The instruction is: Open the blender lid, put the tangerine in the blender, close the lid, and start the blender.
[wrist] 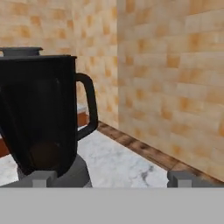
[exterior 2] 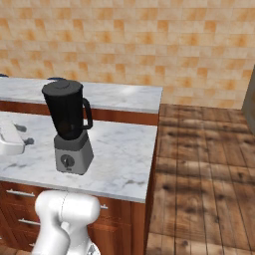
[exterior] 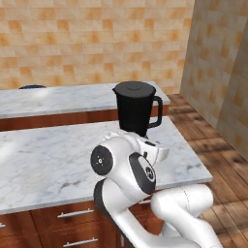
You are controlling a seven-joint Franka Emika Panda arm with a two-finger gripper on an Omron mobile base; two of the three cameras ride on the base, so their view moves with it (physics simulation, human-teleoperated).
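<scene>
The tall black tapered blender (wrist: pixel 41 113) with its side handle stands close in front of the hand (wrist: pixel 113 179), off to the left of the line along the fingertips (wrist: pixel 41 177). These sit wide apart with nothing between them, so the hand is open and empty. The flat round dark grey blender lid (exterior 2: pixel 62 85) appears seated on the jar's top, and through the dark jar wall in the hand view a dim brownish round shape (wrist: pixel 43 153) sits low inside — possibly the tangerine, though I cannot tell for sure.

If that is so, what remains is the round dial (exterior 2: pixel 66 160) on the grey boxy base, on the white marble table (exterior 2: pixel 119 154). The risk lies in the approach: the hand is level with the jar's lower part, not the dial, so a straight advance would shove the jar or catch its handle — sliding or tipping the blender. A poorly centred grip could also slip off the small dial.
</scene>
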